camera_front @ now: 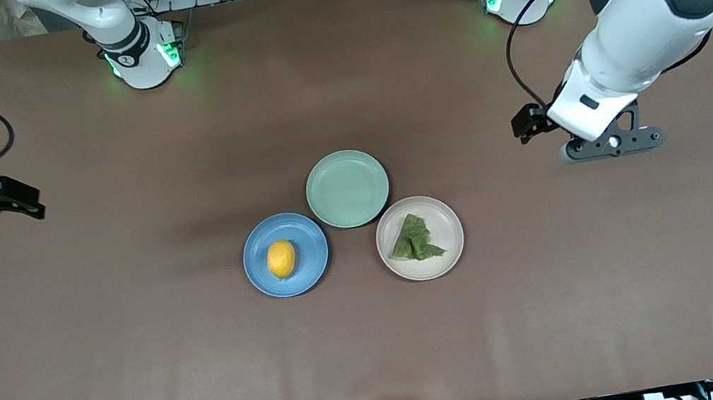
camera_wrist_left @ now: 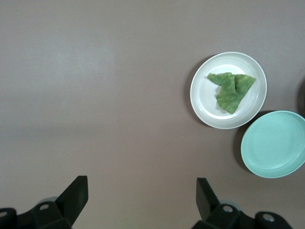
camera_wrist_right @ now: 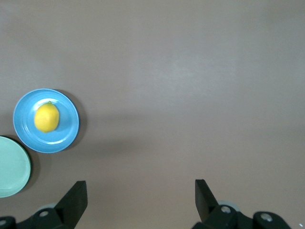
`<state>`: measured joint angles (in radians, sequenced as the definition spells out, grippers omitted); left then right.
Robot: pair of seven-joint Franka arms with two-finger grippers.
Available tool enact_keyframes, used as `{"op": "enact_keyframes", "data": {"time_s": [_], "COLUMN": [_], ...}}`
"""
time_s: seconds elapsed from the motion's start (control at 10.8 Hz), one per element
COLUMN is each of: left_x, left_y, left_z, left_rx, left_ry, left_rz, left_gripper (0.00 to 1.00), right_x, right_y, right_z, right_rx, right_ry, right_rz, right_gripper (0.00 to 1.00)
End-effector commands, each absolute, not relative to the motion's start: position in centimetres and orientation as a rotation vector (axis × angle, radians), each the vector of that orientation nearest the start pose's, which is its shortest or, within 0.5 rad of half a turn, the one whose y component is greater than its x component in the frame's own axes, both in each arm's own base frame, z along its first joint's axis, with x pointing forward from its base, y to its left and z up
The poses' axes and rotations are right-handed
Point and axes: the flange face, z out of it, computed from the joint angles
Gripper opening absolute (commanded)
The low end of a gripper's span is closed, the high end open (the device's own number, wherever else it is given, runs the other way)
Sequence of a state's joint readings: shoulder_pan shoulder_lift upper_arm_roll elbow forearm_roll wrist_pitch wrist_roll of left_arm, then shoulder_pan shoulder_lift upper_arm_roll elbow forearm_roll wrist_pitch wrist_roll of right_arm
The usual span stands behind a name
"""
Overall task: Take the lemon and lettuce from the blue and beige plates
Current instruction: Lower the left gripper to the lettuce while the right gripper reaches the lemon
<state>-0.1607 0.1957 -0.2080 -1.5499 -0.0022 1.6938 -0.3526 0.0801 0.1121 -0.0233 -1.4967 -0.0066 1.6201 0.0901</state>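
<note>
The lemon lies on the blue plate mid-table, toward the right arm's end. The lettuce lies on the beige plate beside it, toward the left arm's end. My left gripper is open and empty, up over bare table at the left arm's end; its wrist view shows the lettuce on the beige plate well off from the gripper. My right gripper is open and empty over bare table at the right arm's end; its wrist view shows the lemon on the blue plate, apart from the gripper.
An empty mint-green plate touches both plates and lies farther from the front camera. It also shows in the left wrist view and the right wrist view. Brown table surface surrounds the plates.
</note>
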Motion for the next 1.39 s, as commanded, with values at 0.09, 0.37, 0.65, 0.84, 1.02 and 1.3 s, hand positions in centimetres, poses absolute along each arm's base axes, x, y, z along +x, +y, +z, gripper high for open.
{"op": "enact_keyframes", "data": {"time_s": [0.09,0.37,0.65,0.84,1.02,1.3], "left_x": [59.9,59.9,61.3,62.6,63.0,62.7], "left_y": [-23.4,-28.6,-31.4,-32.9,-35.2,-39.3], "left_z": [50.9,48.3,42.1,38.8,35.4,29.2], "left_rx": [-3.208,-3.190,-3.167,-3.211,-3.252,-3.304], "left_ry": [0.007,0.066,-0.048,-0.124,-0.145,-0.079], "left_rz": [0.100,0.026,0.020,-0.036,-0.100,-0.243], "left_gripper": [1.00,1.00,1.00,1.00,1.00,1.00], "right_x": [61.7,63.8,64.9,65.7,66.5,67.4], "right_y": [5.0,5.2,5.9,7.3,8.2,12.2], "right_z": [56.6,51.1,48.4,46.5,44.9,41.8], "right_rx": [-3.136,-3.141,-3.141,-3.090,-2.994,-2.981], "right_ry": [0.025,0.021,0.022,0.040,0.301,0.442], "right_rz": [-0.002,0.120,0.137,0.132,0.125,0.112], "right_gripper": [1.00,1.00,1.00,1.00,1.00,1.00]}}
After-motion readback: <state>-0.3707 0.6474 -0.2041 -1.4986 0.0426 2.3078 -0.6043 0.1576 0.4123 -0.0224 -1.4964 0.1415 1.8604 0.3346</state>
